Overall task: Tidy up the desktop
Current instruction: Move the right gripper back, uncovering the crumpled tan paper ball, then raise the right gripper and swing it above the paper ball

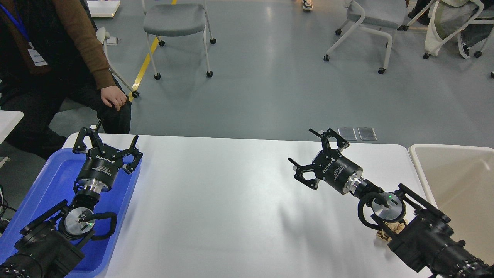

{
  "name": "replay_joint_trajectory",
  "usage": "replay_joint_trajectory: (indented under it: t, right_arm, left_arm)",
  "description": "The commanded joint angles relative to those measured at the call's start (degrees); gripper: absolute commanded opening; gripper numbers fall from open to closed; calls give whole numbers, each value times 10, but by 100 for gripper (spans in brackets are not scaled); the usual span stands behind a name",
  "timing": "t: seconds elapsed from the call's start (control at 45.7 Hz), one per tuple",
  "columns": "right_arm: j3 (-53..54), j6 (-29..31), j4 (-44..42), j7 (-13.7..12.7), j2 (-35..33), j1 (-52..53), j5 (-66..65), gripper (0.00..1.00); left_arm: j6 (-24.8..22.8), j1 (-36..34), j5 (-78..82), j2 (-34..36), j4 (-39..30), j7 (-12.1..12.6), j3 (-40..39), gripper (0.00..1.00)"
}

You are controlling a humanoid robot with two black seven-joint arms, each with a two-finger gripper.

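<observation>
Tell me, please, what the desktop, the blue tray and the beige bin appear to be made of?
Desktop: probably laminate or coated board; smooth, glossy white, showing soft reflections and arm shadows. Tray: looks like moulded plastic; uniform saturated blue, rounded raised rim, slight sheen. Bin: likely plastic too; even beige, rounded rim, duller finish.

Desktop: white, glossy, rectangular, rounded corners; widest surface in view. Centre bare, only arm shadows on it.
Blue tray: plastic, shallow, on left end of desktop, left side overhanging the edge.
Crumpled tan paper scrap: on desktop near right edge, mostly hidden under arm.
Beige bin: just beside right edge; whether touching desktop cannot be told.
</observation>
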Motion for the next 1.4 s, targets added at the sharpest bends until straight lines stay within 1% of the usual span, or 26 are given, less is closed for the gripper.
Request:
replay_joint_trajectory:
  t: [0.0,0.372,0.504,0.635,0.832,1.051,1.204,1.314,1.38]
  right_arm:
    - [6,1,0,0,-1,-2,1,100]
    - [8,1,5,0,-10,-1,0,100]
    - [6,4,10,2,-27,-1,-3,100]
    - [12,25,12,5,-54,0,-3,100]
    - [1,33,40,4,-91,10,-18,100]
    - [-11,27,136,-2,-178,10,-127,100]
    - [-45,28,209,-3,-273,34,-169,100]
    - [-100,36,227,-2,-344,77,-180,100]
    - [-159,45,229,-1,-379,115,-227,100]
  left_arm:
    - [0,0,1,0,0,-1,0,100]
    - [0,0,-1,0,0,0,0,100]
    - [0,0,-1,0,0,0,0,100]
    - [0,0,-1,0,0,0,0,100]
    - [0,0,-1,0,0,0,0,100]
    - [0,0,-1,0,0,0,0,100]
    - [0,0,-1,0,0,0,0,100]
    - [-1,0,-1,0,0,0,-1,100]
    - [-1,0,-1,0,0,0,-1,100]
